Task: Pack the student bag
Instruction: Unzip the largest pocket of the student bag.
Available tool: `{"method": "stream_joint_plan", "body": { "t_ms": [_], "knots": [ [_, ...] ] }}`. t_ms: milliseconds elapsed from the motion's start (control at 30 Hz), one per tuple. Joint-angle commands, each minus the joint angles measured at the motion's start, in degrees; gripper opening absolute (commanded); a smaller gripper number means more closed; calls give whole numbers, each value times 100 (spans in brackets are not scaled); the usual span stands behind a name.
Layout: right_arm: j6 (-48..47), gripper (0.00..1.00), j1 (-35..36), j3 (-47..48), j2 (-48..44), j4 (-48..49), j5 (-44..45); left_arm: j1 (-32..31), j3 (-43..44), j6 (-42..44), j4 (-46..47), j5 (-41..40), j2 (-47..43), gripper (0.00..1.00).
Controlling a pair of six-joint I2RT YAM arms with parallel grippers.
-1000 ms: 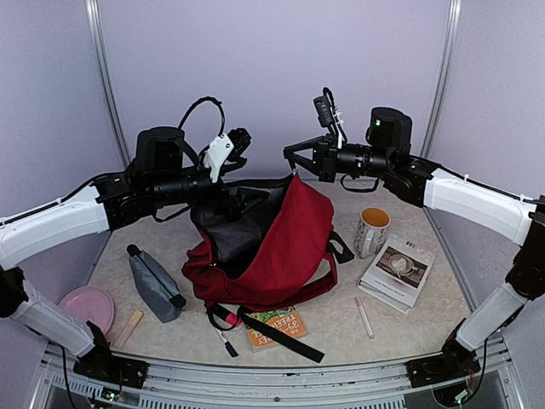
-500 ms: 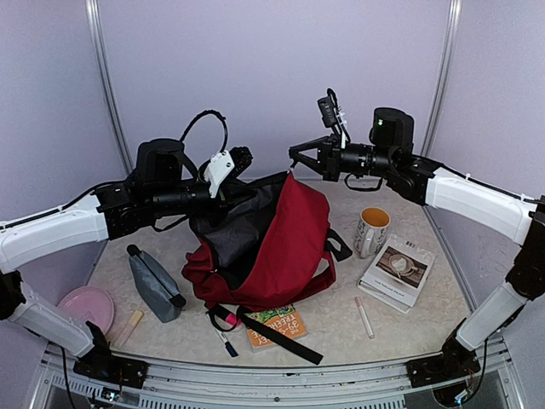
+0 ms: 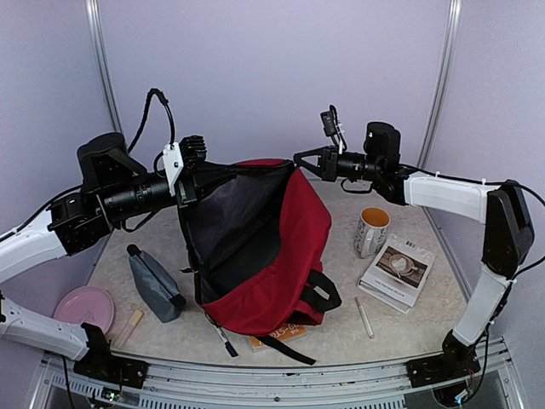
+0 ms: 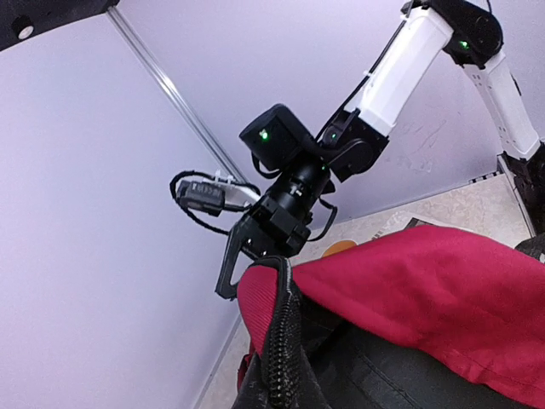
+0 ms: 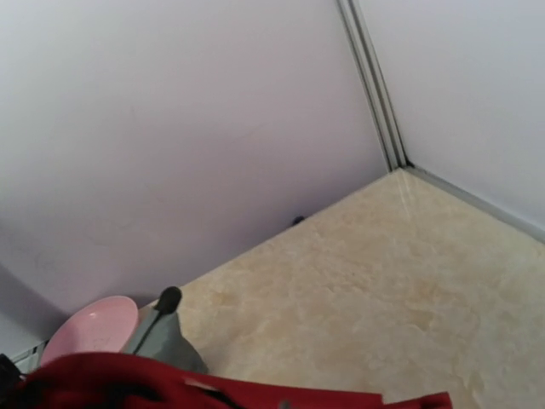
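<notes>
Student bag (image 3: 285,239) held open, left fingers (image 3: 194,151) and right fingers (image 3: 308,159) clamped on its rim; next, likely one releases to load items

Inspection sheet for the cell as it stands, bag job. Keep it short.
Surface: beige table, no spill seen.
Job's things: red backpack held up by its top, mouth open, bottom on the table, partly covering an orange book.
Clutter: grey pouch, pink plate, mug, white book, black pen, pale tube, pink tube.
End effectors: left end effector shut on the backpack's left rim; right end effector shut on its right rim.
Cables: black loop above the left wrist, short lead at the right wrist, both clear of the backpack.
Surroundings: lilac walls, metal corner posts; nothing else seen.
</notes>
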Motion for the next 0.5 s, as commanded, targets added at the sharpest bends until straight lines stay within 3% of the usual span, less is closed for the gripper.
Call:
{"method": "stream_joint_plan", "body": {
  "t_ms": [0, 333, 467],
  "knots": [
    [388, 0, -311, 67, 334, 644, 293, -41, 439, 311, 538, 779, -247, 0],
    [-52, 0, -317, 396, 564, 88, 545, 104, 530, 300, 554, -326, -65, 0],
    [-364, 0, -336, 831, 681, -233, 597, 350, 737, 272, 756, -383, 8, 0]
  ]
}}
